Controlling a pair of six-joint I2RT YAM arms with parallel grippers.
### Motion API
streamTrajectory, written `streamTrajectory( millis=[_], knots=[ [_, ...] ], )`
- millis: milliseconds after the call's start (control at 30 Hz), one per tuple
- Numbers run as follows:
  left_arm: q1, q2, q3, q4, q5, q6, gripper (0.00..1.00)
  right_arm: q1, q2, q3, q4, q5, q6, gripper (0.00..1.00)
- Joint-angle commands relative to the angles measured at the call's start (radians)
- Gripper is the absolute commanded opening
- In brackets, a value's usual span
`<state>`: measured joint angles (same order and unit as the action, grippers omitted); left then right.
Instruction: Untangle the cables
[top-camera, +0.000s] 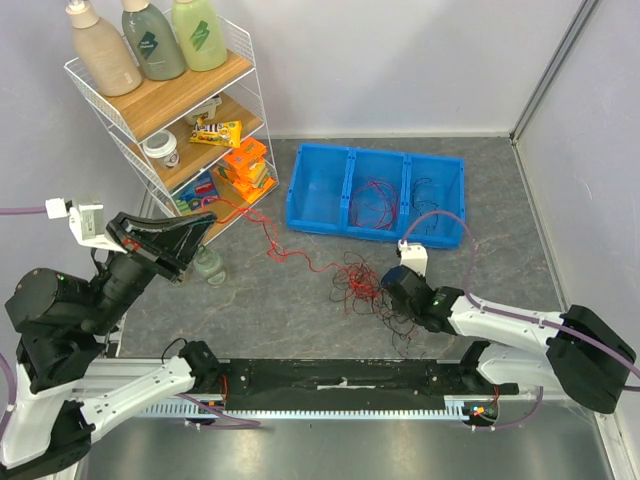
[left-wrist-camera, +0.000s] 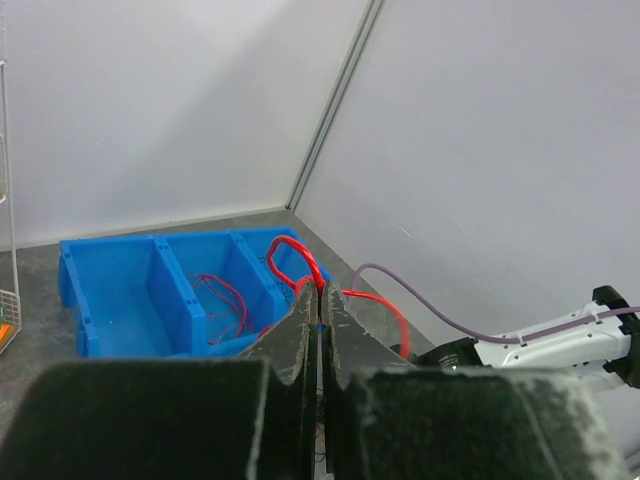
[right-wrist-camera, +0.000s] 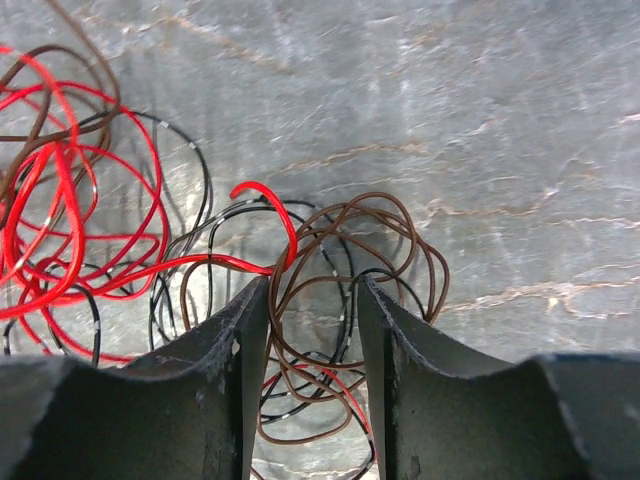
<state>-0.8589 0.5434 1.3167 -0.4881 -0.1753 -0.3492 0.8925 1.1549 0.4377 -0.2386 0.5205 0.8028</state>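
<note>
Left gripper (left-wrist-camera: 320, 300), raised above the counter (top-camera: 280, 310): jaws pressed together on one red cable (left-wrist-camera: 296, 250), which loops just beyond their tips and runs down to the tangled cables (top-camera: 355, 285) on the counter. Right gripper (right-wrist-camera: 312, 290), low over that clump: jaws half apart, with brown loops (right-wrist-camera: 345, 250) and black strands lying between them and red strands to their left, none pinched. The labels of the bottles (top-camera: 150, 40) on the shelf (top-camera: 190, 85) are too small to read.

Left arm (top-camera: 120, 385) and right arm (top-camera: 510, 328): white shells between bulky black joints. A thin purple cable (left-wrist-camera: 420, 299) loops along each. Black, wedge-shaped fingers (right-wrist-camera: 225, 400) with rough edges.
</note>
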Motion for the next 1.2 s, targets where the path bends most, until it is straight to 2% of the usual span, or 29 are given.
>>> streamTrajectory(
  millis=[0, 100, 200, 300, 467, 600, 733, 867, 1033, 1100, 1167],
  knots=[
    [0.003, 0.043, 0.059, 0.014, 0.014, 0.041, 0.01, -0.043, -0.001, 0.074, -0.076, 0.064, -0.036, 0.49],
    [0.003, 0.053, 0.047, 0.034, 0.034, 0.012, 0.02, -0.03, -0.067, 0.136, -0.062, 0.011, -0.176, 0.56],
    [0.003, 0.07, 0.012, 0.052, 0.069, -0.014, 0.02, -0.021, -0.148, 0.173, 0.027, -0.15, -0.345, 0.71],
    [0.004, 0.073, -0.037, 0.083, 0.08, -0.03, 0.02, -0.006, -0.169, 0.222, 0.081, -0.282, -0.437, 0.74],
    [0.003, 0.064, -0.08, 0.092, 0.073, -0.05, 0.02, 0.014, -0.109, 0.233, 0.229, -0.506, -0.55, 0.79],
    [0.003, 0.058, -0.077, 0.085, 0.066, -0.043, 0.02, 0.016, -0.011, 0.231, 0.384, -0.517, -0.533, 0.78],
    [0.003, 0.073, -0.056, 0.059, 0.062, -0.034, 0.02, 0.029, 0.092, 0.28, 0.439, -0.476, -0.502, 0.65],
    [0.003, 0.072, -0.083, 0.042, 0.033, -0.039, 0.02, 0.046, 0.086, 0.306, 0.443, -0.442, -0.476, 0.37],
    [0.003, 0.081, -0.212, 0.025, -0.027, -0.089, 0.02, 0.072, -0.045, 0.317, 0.368, -0.476, -0.433, 0.05],
    [0.003, 0.093, -0.281, 0.045, -0.021, -0.12, 0.02, 0.072, -0.124, 0.311, 0.374, -0.519, -0.392, 0.0],
    [0.003, 0.11, -0.355, 0.098, 0.017, -0.152, 0.02, 0.072, -0.194, 0.321, 0.38, -0.565, -0.36, 0.0]
  ],
)
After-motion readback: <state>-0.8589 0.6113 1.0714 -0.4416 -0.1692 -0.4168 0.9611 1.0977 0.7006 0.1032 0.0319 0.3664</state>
